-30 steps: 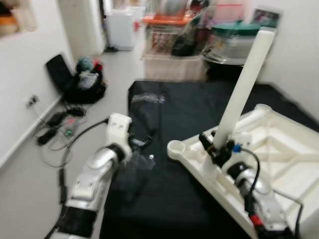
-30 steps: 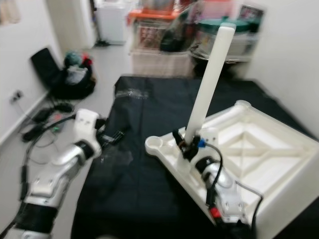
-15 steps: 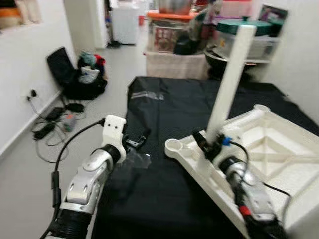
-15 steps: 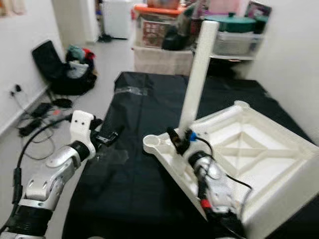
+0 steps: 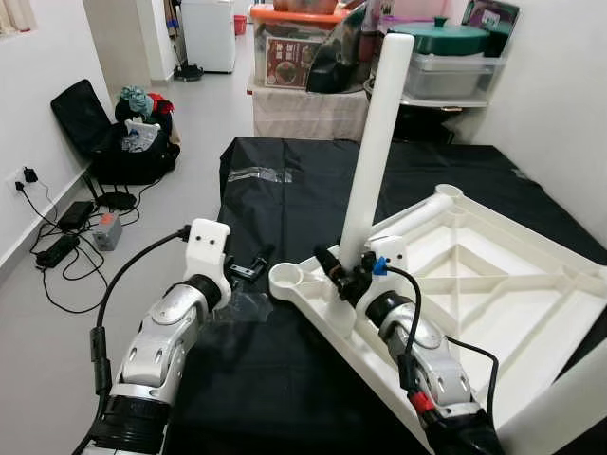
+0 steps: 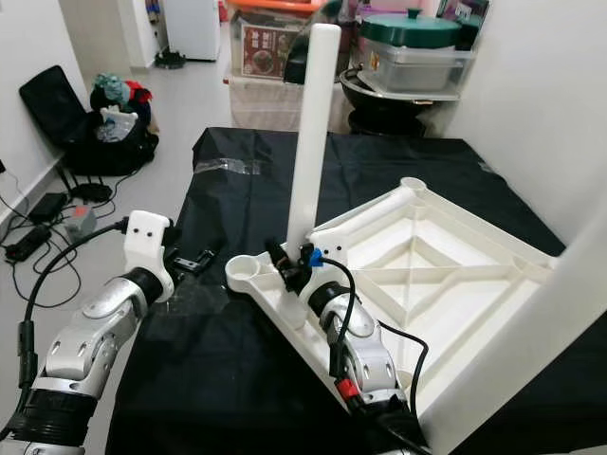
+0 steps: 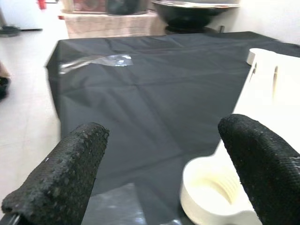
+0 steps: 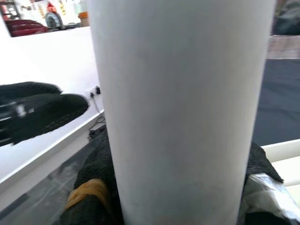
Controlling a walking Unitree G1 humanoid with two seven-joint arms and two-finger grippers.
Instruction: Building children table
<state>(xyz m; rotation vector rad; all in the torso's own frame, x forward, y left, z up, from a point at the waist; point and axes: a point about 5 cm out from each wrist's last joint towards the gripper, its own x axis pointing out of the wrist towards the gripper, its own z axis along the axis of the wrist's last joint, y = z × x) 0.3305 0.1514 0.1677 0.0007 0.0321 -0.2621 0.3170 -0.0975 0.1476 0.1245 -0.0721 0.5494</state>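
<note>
Two black fingers of our right gripper are clamped on the base of the white table leg, as the right wrist view shows, the leg held between dark pads. Compared with a second ago the leg now stands nearly upright rather than leaning toward the far right, its foot beside the near-left corner of the upturned white tabletop, which lies tilted on the black sheet. We judge that the leg is being aligned with a socket, though whether it is seated is hidden by the gripper. Our left gripper hovers with fingers spread wide, holding nothing, now closer to the empty round corner socket than before, and could steady that corner.
</note>
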